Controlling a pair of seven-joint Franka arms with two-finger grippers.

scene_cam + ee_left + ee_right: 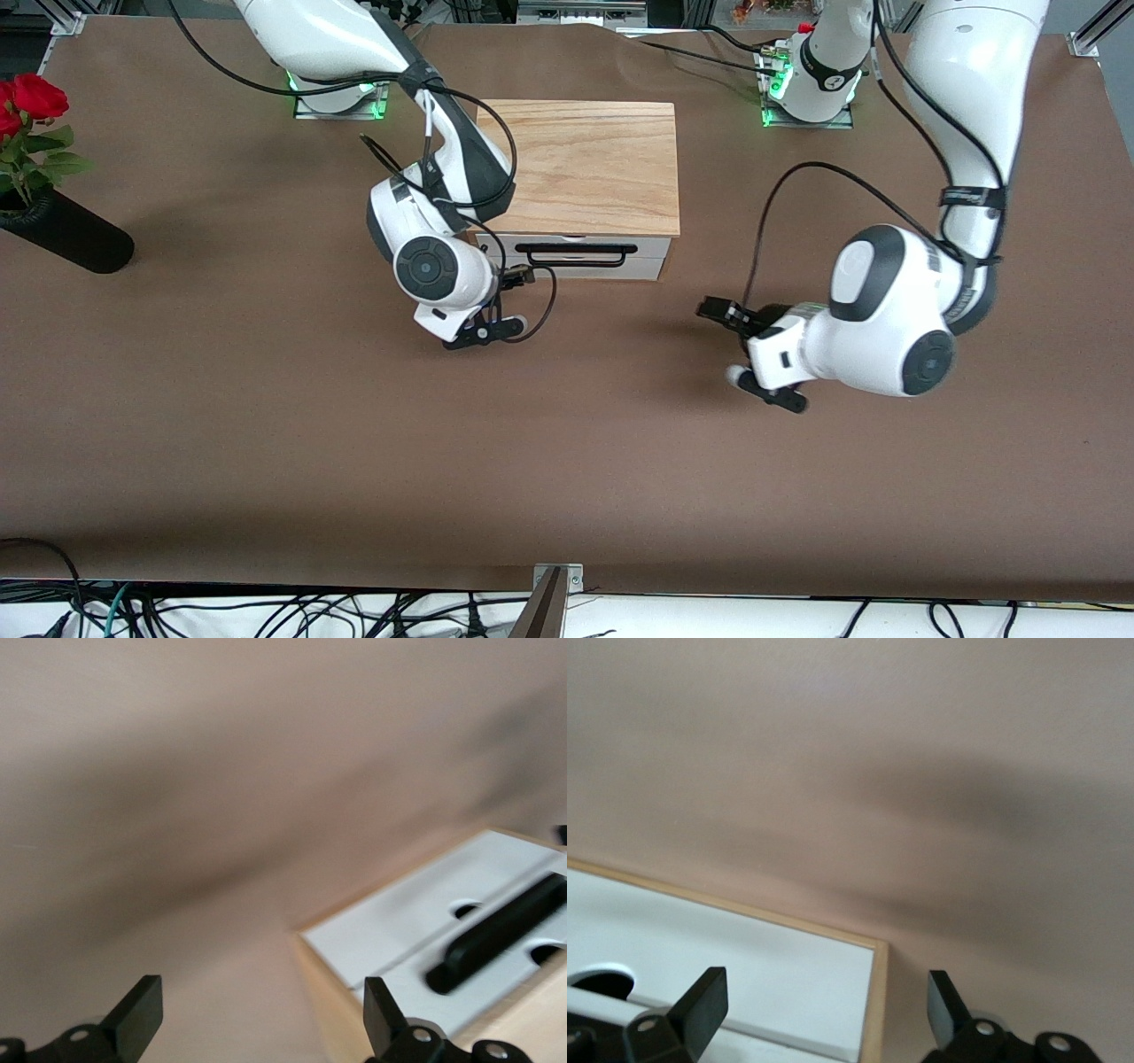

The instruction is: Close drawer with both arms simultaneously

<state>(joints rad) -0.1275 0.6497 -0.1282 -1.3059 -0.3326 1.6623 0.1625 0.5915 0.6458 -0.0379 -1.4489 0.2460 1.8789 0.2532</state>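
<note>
The small wooden box (580,164) stands mid-table. The drawer (625,266) shows its white front under the top's edge, with a black wire handle (576,251); it looks pushed in or nearly so. My right gripper (521,276) is open, right in front of the drawer front at the right arm's end of the handle. In the right wrist view the gripper (824,1019) has the front's corner (744,957) between its fingers. My left gripper (719,312) is open over bare table toward the left arm's end, apart from the box. The left wrist view (261,1023) shows the drawer front (399,930) and handle (496,935) ahead.
A black vase (71,235) with red roses (31,97) leans at the right arm's end of the table. Loose cables (266,616) run along the edge nearest the front camera. The brown table cover (567,461) lies bare in front of the box.
</note>
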